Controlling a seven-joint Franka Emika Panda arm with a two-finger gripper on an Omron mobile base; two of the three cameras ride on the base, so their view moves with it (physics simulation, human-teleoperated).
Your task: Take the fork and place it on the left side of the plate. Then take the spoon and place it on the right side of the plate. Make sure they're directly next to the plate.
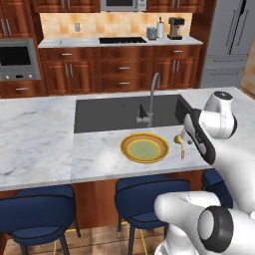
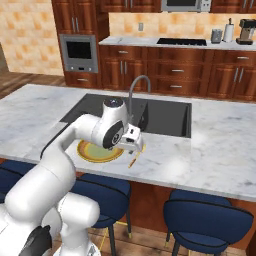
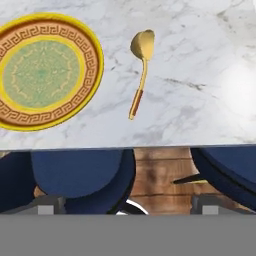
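I see the plate (image 3: 47,72) lying flat on the marble bench (image 1: 35,144), close to the bench's front edge and just in front of the sink (image 1: 114,112). The spoon (image 3: 140,70) lies on the bench to the right of the plate, near it but with a strip of bare marble between them (not touching), its bowl toward the sink and its handle pointing toward the front edge. In the left base view I find the plate (image 1: 144,148) with the spoon (image 1: 179,143) beside it, partly behind my arm. From the right base view the gripper (image 2: 131,142) hangs above the bench over the spoon and the plate's right rim; I cannot tell whether its fingers are apart or together. Blue stools (image 1: 149,191) stand under the front edge.
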